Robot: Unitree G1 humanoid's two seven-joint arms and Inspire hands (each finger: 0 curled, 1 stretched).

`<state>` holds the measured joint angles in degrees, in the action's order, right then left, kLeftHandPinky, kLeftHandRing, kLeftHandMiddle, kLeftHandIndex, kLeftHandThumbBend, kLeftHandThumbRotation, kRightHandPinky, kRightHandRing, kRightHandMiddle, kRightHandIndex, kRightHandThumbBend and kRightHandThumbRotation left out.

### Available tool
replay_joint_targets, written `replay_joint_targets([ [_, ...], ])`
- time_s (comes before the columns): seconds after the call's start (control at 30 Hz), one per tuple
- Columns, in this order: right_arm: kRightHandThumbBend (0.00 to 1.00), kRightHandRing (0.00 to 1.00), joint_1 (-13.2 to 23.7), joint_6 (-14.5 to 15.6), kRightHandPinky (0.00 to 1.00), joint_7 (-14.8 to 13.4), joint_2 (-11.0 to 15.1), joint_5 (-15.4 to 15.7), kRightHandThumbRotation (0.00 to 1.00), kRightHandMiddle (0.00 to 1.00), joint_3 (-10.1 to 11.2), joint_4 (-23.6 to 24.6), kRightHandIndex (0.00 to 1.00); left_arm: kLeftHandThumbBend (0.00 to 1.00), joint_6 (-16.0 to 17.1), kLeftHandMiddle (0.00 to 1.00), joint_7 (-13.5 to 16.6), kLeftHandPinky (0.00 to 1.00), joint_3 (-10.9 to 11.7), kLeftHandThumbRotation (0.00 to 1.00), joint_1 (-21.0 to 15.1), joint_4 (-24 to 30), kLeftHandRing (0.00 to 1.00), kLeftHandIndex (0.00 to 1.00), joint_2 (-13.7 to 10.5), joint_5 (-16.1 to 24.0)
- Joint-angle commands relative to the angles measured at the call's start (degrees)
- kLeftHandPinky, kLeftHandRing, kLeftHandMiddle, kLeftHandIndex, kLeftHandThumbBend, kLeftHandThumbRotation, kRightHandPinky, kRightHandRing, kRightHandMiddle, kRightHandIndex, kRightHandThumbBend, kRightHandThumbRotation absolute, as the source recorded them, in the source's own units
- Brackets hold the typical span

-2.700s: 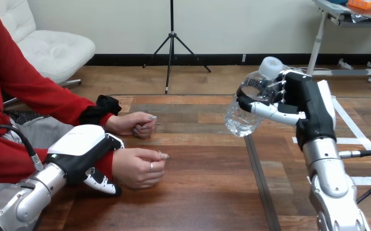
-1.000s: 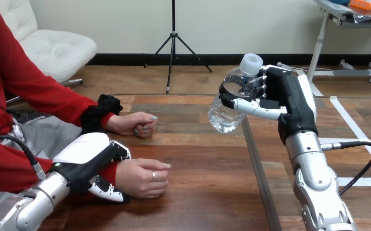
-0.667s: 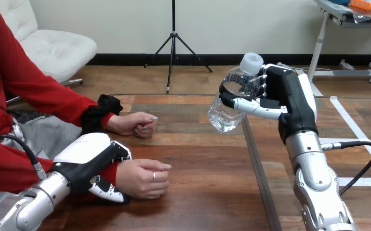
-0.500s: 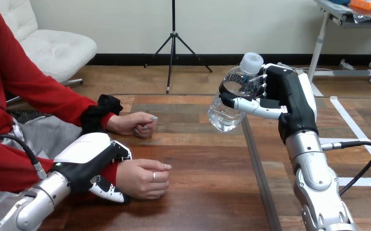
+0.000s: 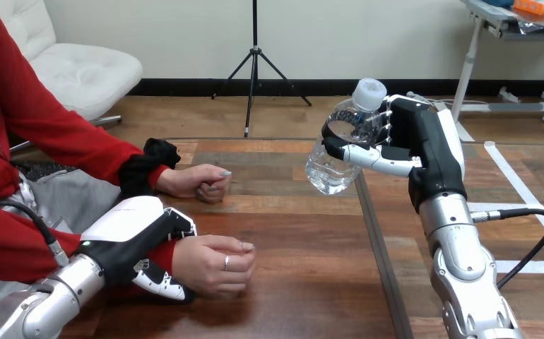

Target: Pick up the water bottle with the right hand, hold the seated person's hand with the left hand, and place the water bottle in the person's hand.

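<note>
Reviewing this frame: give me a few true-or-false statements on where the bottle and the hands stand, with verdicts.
1. The right hand is curled round the water bottle. True.
2. The water bottle stands on the table. False: it is held up clear of the table, tilted.
3. The left hand is curled round the person's wrist. True.
4. The water bottle lies in the person's nearer hand. False: that hand is closed on the table, and the bottle is apart from it, toward the view's right.
5. The bottle has no cap. False: a white cap sits on top.
</note>
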<state>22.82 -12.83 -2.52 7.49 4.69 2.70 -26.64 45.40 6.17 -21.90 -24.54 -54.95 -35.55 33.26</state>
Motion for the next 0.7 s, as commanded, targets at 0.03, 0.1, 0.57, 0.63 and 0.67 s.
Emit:
replay_joint_targets([
  [0.03, 0.87, 0.33, 5.2, -2.8, 0.27, -1.1, 0.5, 0.1, 0.00, 0.39, 0.7, -0.1, 0.42, 0.76, 5.1, 0.39, -0.6, 0.23, 1.2, 0.00, -1.8, 7.0, 0.30, 0.42, 5.2, -4.1],
  [0.1, 0.87, 0.33, 5.2, -2.8, 0.27, -1.2, 0.5, 0.1, 0.00, 0.39, 0.7, -0.2, 0.42, 0.76, 5.4, 0.39, -1.1, 0.23, 1.4, 0.00, -1.6, 7.5, 0.30, 0.42, 5.0, -4.5],
  [0.57, 0.87, 0.33, 5.3, -3.2, 0.27, -1.7, 0.4, 0.1, 0.00, 0.39, 0.8, -0.9, 0.42, 0.74, 8.6, 0.39, -1.8, 0.22, 3.6, 0.00, -1.3, 9.3, 0.29, 0.43, 3.8, -6.8],
  [0.63, 0.87, 0.33, 5.3, -3.1, 0.27, -1.9, 0.5, 0.2, 0.00, 0.39, 0.7, -0.9, 0.42, 0.74, 8.3, 0.40, -2.5, 0.22, 4.0, 0.01, -1.1, 10.0, 0.29, 0.44, 3.5, -7.2],
  [0.67, 0.87, 0.33, 5.2, -3.2, 0.27, -1.9, 0.5, 0.2, 0.00, 0.39, 0.7, -0.9, 0.42, 0.73, 8.3, 0.40, -2.7, 0.22, 4.2, 0.01, -1.1, 10.5, 0.29, 0.44, 3.2, -7.3],
])
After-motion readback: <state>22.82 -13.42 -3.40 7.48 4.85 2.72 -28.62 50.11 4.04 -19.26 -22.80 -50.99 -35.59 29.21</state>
